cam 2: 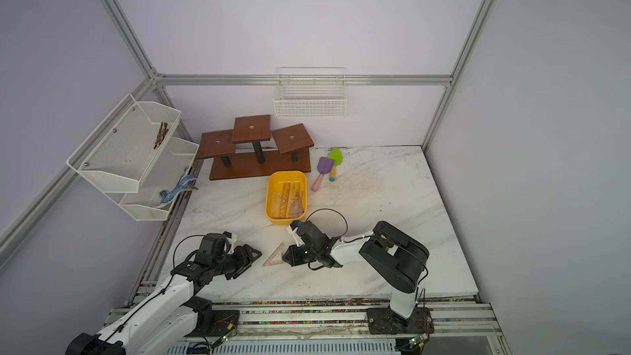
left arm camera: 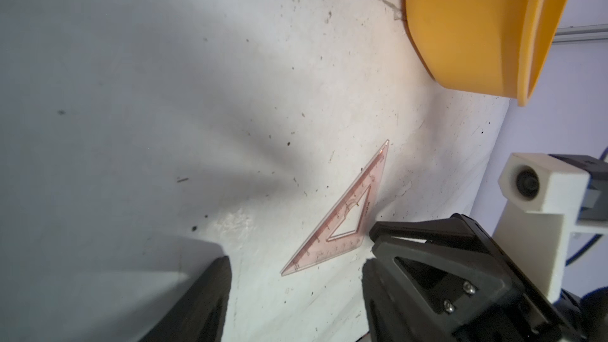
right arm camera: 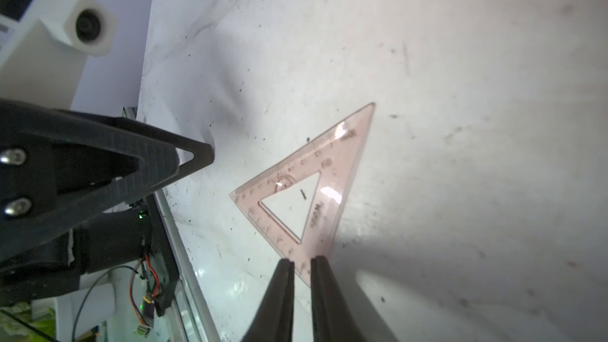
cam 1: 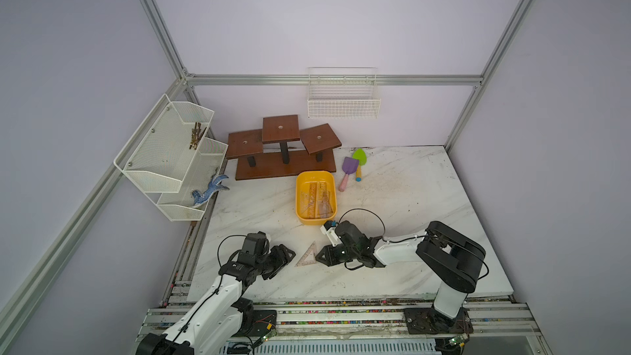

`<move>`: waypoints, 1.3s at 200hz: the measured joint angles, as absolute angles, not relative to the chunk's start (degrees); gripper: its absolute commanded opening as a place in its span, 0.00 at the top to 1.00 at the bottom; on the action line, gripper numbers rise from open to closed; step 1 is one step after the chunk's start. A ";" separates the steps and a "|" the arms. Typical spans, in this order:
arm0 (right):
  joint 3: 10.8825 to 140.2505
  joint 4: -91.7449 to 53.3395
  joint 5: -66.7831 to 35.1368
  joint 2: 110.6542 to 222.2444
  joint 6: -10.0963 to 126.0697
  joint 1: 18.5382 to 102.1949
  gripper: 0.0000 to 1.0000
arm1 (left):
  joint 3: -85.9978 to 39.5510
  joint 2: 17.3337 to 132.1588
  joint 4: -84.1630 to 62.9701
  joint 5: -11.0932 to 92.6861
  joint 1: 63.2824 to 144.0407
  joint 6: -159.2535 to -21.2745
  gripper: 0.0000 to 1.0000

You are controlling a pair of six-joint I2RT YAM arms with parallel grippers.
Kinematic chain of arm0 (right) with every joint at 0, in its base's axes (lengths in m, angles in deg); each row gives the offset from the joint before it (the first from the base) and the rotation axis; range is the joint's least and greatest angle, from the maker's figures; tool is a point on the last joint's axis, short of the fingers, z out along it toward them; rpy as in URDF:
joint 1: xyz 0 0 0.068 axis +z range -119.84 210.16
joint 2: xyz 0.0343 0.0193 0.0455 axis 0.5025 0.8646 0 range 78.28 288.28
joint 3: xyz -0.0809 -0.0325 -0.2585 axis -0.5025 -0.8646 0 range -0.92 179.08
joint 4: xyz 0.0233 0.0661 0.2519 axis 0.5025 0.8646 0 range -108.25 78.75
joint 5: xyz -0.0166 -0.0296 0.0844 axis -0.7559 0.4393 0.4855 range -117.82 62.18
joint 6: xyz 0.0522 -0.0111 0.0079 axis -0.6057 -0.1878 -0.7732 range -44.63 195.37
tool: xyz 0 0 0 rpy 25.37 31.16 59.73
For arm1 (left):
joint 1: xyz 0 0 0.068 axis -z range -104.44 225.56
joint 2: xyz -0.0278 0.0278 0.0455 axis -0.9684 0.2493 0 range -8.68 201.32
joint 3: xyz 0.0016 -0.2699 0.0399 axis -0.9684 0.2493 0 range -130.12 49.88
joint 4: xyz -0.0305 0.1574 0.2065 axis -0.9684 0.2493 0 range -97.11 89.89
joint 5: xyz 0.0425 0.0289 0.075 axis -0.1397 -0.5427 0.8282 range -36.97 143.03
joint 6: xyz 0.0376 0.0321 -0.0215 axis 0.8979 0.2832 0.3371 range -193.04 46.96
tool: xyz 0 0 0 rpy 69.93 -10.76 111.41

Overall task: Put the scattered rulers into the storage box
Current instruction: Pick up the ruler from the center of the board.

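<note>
Note left gripper (cam 1: pixel 285 264) released, right gripper (right arm camera: pixel 302 263) nearly clenched at set square (right arm camera: pixel 342 159) corner, 6 o'clock from storage box (cam 1: pixel 312 220); cannot confirm grasp. Expect slip: thin piece, corner pinch.

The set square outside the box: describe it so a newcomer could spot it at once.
On the white marble table, look just robot-side of the yellow storage box, between the left tool and the right tool. A pinkish see-through triangular set square lies flat there, the only ruler seen outside the box.
</note>
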State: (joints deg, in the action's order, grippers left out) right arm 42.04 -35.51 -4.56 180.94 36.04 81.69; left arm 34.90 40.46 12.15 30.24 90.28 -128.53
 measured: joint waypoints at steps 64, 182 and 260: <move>44.77 -37.74 -3.46 183.86 37.07 80.58 0.91 | 35.60 41.51 9.20 28.91 90.28 -128.55 0.33; 45.99 -37.56 -3.55 185.88 38.40 80.47 0.92 | 36.49 42.04 7.15 27.92 90.28 -129.58 0.33; 44.61 -38.79 -3.59 185.35 38.58 80.40 0.93 | 37.70 40.88 5.95 27.79 90.26 -130.98 0.34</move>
State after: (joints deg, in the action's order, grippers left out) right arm 44.61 -38.79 -3.59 185.35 38.58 80.40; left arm 37.70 40.88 5.95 27.79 90.26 -130.98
